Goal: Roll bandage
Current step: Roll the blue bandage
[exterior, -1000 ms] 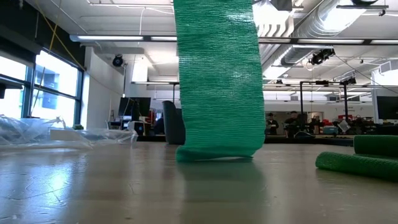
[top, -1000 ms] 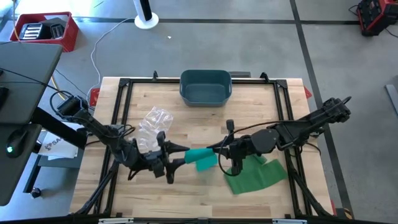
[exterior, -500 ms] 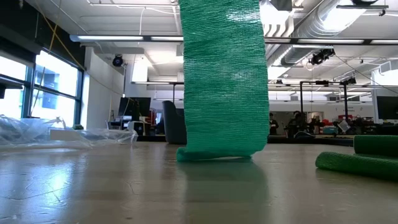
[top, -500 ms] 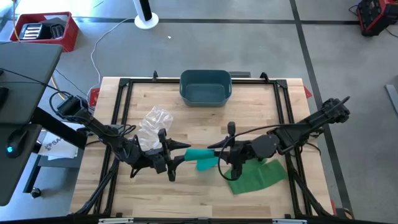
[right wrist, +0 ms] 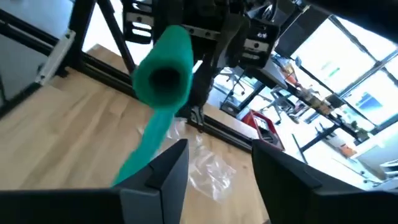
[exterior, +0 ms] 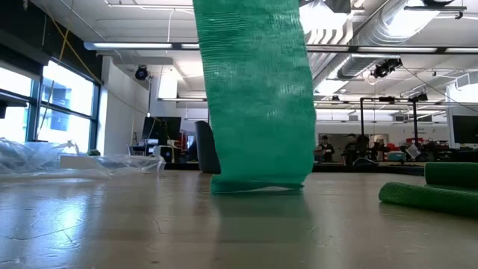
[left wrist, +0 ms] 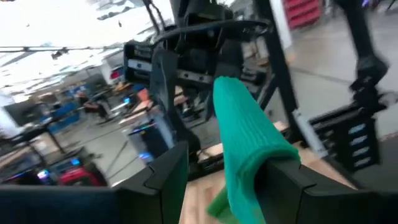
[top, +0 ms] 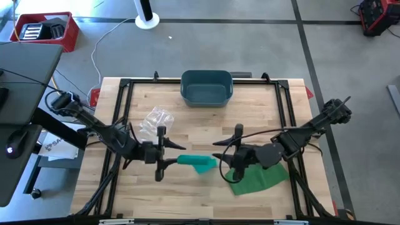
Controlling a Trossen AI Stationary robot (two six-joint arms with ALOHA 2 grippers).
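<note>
Green bandage (top: 199, 164) mid-roll, seen from above near the table's centre, slightly toward its 6 o'clock edge. The rolled part is a short tube held level above the wood; its free tail (exterior: 254, 97) hangs from it as a broad mesh strip whose lower end rests folded on the table (top: 187, 200), and a separate green cloth lies at the roll's 4 o'clock (top: 256, 178). Against the frames of a second earlier, the roll has shifted toward 9 o'clock, drawn off by the left arm, and the right gripper (top: 226, 161), then closed at the roll's 3 o'clock end, now stands just clear of that end with its fingers (right wrist: 158, 174) spread and nothing between them. In the right wrist view the tube's open end (right wrist: 163, 78) faces that gripper, apart from it. The likely meaning: one turn is finished and the right gripper has let go to re-grip, so the winding is only part done, much tail being loose. The left gripper (top: 164, 156) lies at the roll's 9 o'clock end, one finger inside the tube and the other free beside it, as its wrist view shows. Both arms reach inward, well above the table and nearly level. A clear plastic wrapper (top: 153, 122) lies at 11 o'clock from the roll; a blue bin (top: 206, 87) sits at the table's 12 o'clock edge
</note>
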